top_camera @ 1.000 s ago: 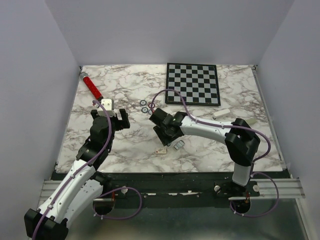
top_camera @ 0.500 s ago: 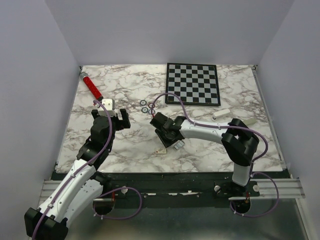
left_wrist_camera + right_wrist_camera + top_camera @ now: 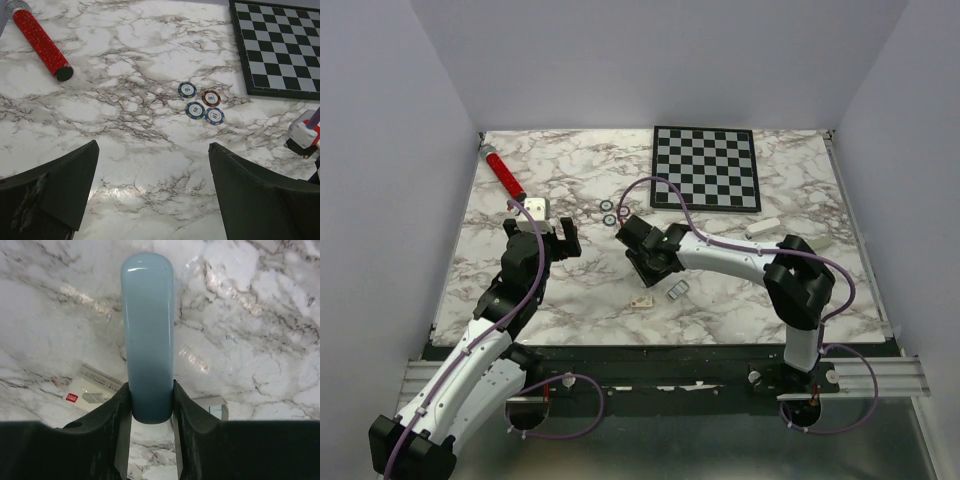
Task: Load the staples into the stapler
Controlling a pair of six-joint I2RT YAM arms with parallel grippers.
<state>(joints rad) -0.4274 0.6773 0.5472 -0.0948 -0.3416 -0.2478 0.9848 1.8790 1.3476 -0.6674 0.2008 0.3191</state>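
Note:
In the right wrist view the stapler shows its light blue top, pointing away from me, and my right gripper is shut on its near end. Below it on the marble lie the small cream box to the left and the silvery staples to the right. From above, the right gripper hangs just beyond the cream box and the staples, and it hides the stapler. My left gripper stands open over bare marble, at the left of the table.
A red glitter tube lies at the back left. A chessboard sits at the back. Several poker chips lie between the two arms. An all-white bar rests at the right.
The right gripper dipped toward the near edge, its jaws narrowed, and it drew back again. The left arm stayed still.

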